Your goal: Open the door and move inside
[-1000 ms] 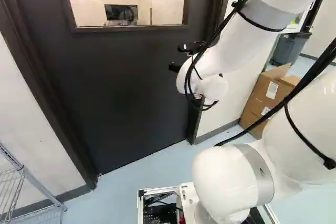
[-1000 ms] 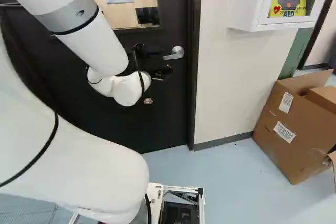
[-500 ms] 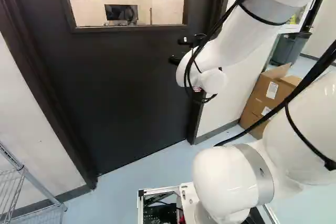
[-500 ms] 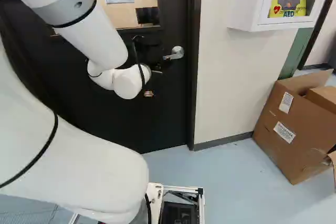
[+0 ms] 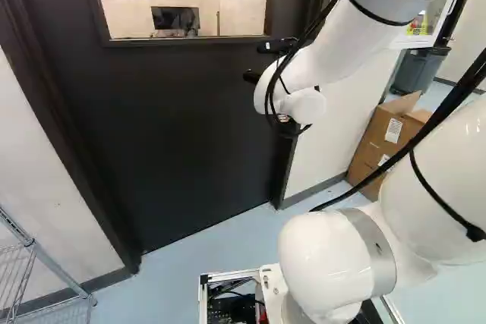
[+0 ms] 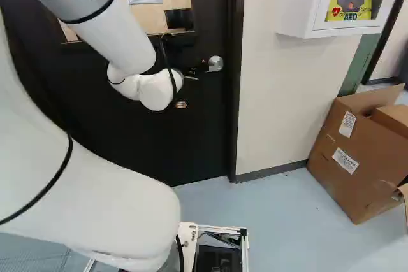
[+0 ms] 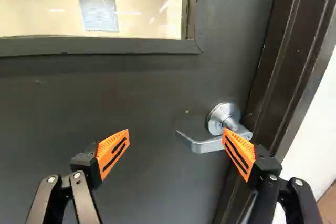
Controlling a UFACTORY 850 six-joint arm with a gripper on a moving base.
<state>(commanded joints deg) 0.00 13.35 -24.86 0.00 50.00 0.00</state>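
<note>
Claw released: the gripper (image 7: 176,133) holds nothing, its two fingers wide apart, one orange pad (image 7: 239,151) overlapping the hub end of the lever handle (image 7: 203,146) in the wrist view. Whether they touch, I cannot tell. The lever runs from that pad toward the gap between the fingers, mounted on the dark door (image 5: 190,127) near its frame (image 6: 236,100), below the window (image 5: 182,1). The door looks shut, so turning the lever seems the step in hand.

That pad sits close to the pivot, where a push has little leverage; it could slide off the hub and leave the latch caught. Too much sideways reach might jam the finger against the frame. If the base drives before the latch frees, the arm would likely load up against the door.

Below lies a pale blue floor (image 6: 274,227), running up to the door's foot. Beside the frame, a white wall (image 6: 274,87) carries an AED cabinet (image 6: 298,4); an open cardboard box (image 6: 357,154) stands beneath. Wire shelving (image 5: 38,252) stands at the left of the left base view, and could snag a base that swings wide.
</note>
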